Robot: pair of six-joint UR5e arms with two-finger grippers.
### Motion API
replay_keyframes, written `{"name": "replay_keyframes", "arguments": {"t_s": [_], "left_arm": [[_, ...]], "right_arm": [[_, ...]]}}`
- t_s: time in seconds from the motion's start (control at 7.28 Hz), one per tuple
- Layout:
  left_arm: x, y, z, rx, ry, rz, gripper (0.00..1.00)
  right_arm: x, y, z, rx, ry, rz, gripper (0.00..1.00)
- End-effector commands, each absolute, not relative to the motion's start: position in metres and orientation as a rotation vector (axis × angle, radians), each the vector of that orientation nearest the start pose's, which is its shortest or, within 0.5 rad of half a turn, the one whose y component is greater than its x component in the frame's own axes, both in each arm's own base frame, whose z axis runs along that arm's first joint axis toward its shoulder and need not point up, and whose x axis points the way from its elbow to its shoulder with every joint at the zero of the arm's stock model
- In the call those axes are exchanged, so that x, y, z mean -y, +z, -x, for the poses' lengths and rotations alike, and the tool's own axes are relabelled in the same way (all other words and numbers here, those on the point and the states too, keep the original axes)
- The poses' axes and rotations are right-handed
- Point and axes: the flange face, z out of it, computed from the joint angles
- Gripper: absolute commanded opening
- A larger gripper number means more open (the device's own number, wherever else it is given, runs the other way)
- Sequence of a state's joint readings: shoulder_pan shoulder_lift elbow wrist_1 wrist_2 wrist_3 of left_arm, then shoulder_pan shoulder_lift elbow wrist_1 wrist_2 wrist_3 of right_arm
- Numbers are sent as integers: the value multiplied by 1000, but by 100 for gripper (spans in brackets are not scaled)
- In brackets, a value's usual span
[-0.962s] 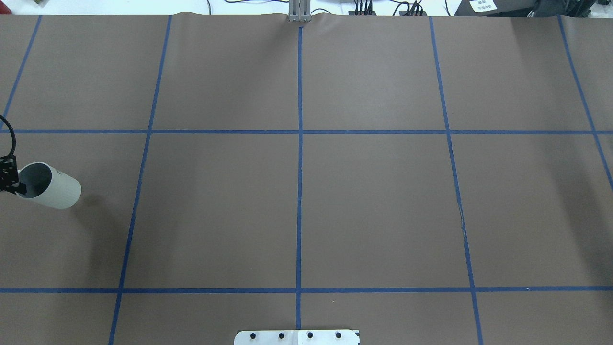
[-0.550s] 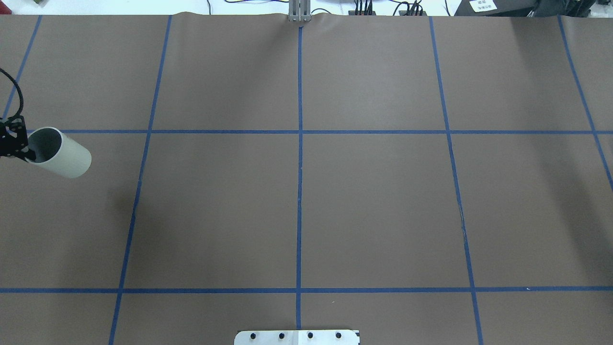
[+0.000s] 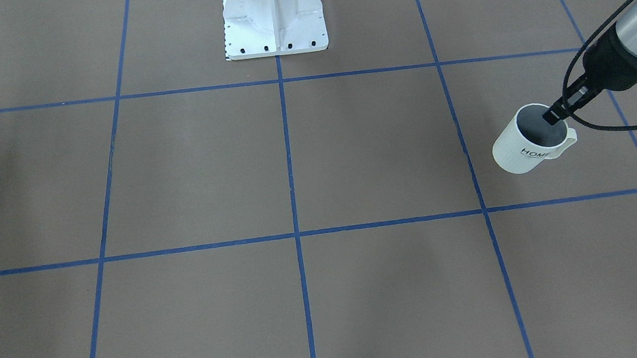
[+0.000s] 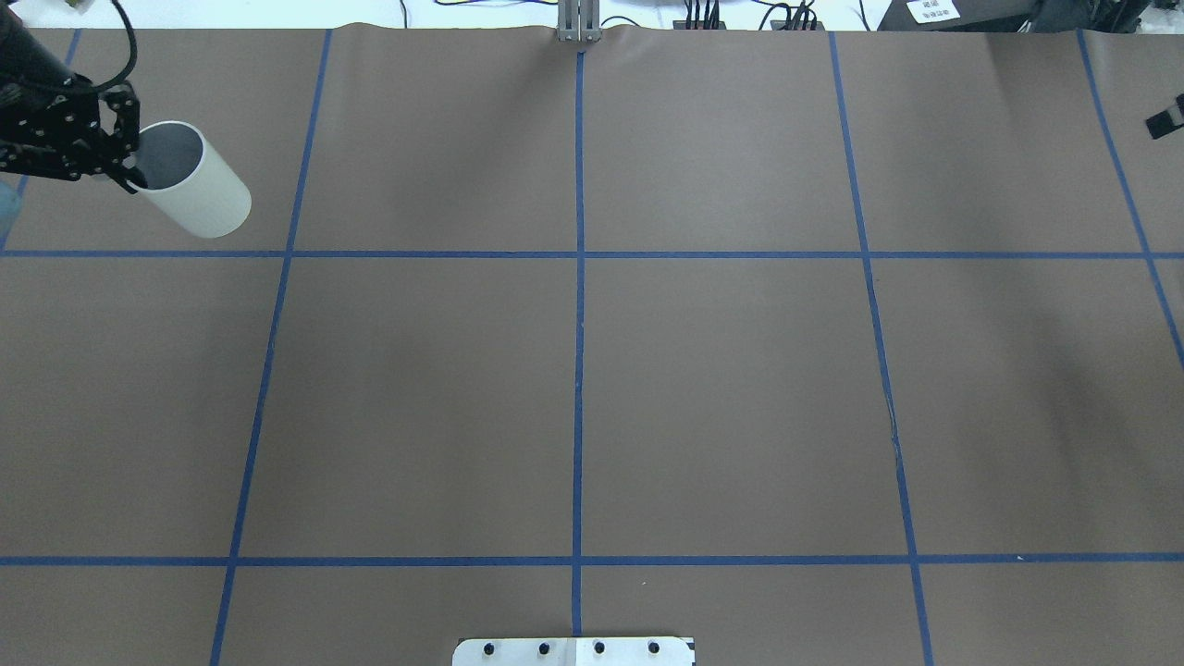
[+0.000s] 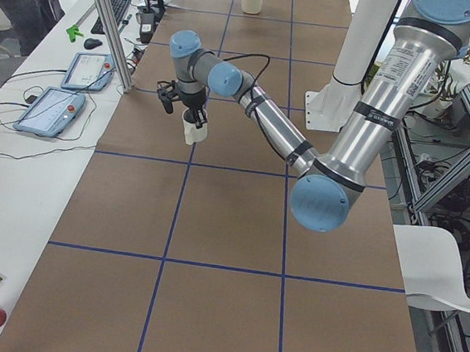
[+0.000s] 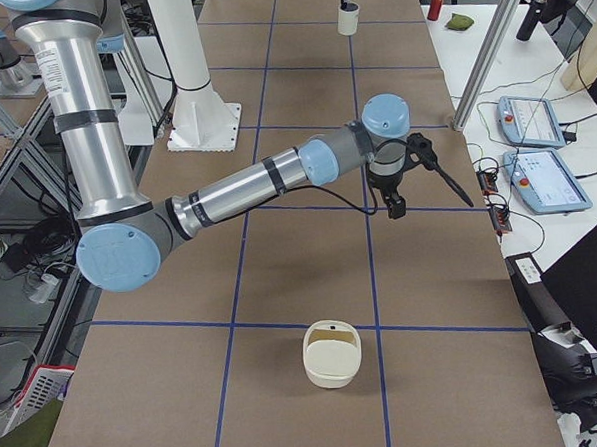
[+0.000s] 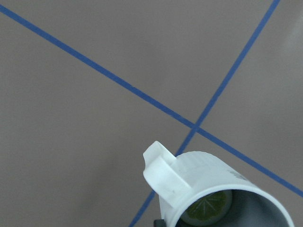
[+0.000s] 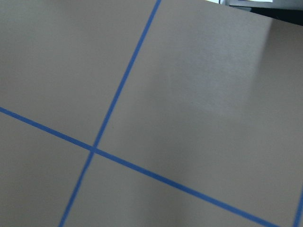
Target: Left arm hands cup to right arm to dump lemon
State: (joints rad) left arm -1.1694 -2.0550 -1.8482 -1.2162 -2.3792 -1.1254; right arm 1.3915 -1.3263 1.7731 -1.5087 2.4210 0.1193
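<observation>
**Six camera views of one gridded tabletop (image 4: 721, 398).**
The overhead view looks forward and down, with the base plate (image 4: 573, 652) at its lower edge. The front-facing view opposes it, steeply down, with that plate at top centre. Two end views look along the tabletop from farther off. The wrist cameras sit close; the left one frames the cup (image 7: 208, 168) at lower right, and the overhead view shows it at upper left.

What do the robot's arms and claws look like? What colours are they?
The left arm and the right arm are both thick silvery-grey tubes with round pale-blue caps on the joints. Each ends in a black part: the left claw and the right claw. A thin black cable loops beside the left wrist, and another loops beside the right wrist.
</observation>
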Motion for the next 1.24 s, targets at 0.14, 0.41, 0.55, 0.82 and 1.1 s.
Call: {"name": "replay_keyframes", "arguments": {"t_s": [0.14,0.41,0.55,0.82,1.1], "left_arm": [[646,198,-215,-835,-525,311,0],[668,156,-247,-842,-496,316,0],[668,145,-256,-845,-481,314,0],[662,138,-278,-849,-445,316,0],[661,137,-302,-878,-394,293,0]], "right_arm": [[596,336,189,898,-343,-565,98],[582,276,264,916,-363,-667,98],[568,261,282,904,-372,-711,95],[523,230,323,1020,-431,-971,95],[483,213,365,1114,-385,-1062,98]]}}
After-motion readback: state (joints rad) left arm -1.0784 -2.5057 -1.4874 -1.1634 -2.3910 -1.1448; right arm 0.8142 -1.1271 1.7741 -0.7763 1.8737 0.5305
